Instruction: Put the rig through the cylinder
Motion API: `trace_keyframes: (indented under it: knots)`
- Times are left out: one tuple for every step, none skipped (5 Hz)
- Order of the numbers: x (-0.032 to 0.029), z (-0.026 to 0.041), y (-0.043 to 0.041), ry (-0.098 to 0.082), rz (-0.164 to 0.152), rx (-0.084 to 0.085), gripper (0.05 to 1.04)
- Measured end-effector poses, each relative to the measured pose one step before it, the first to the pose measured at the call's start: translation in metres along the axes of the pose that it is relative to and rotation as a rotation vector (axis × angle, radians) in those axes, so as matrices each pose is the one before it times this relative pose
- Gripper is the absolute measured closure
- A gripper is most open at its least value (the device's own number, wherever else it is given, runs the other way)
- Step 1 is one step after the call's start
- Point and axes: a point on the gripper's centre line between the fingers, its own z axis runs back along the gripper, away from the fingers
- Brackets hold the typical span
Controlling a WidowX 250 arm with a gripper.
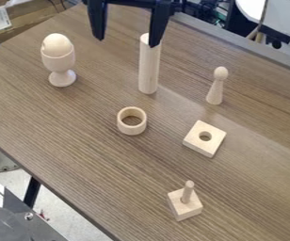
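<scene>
The hand (126, 41) is spread wide and empty, apparently above the ring (132, 130) — its height is hard to judge. The ring lies flat on the worktop (72, 122), camera-side and slightly left of the upright cylinder (149, 68).

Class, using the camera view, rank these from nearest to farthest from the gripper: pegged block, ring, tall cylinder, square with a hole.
Nearest to the gripper first:
1. Tall cylinder, upper middle
2. Ring, below the cylinder, slightly left
3. Square with a hole, right of the ring
4. Pegged block, near the bottom
</scene>
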Motion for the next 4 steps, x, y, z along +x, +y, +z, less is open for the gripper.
trace_keyframes:
  knots:
    - [-0.00187,-0.0072,0.00073,0.0264,0.0002,0.0126,0.083]
    - [-0.00265,-0.014,-0.00025,0.0338,-0.0232,-0.0071,0.083]
    - [-0.00205,-0.01158,0.00174,-0.0012,-0.0359,0.0091,0.083]
    - [-0.00635,-0.01513,0.00139,0.0146,-0.0288,0.0011,0.083]
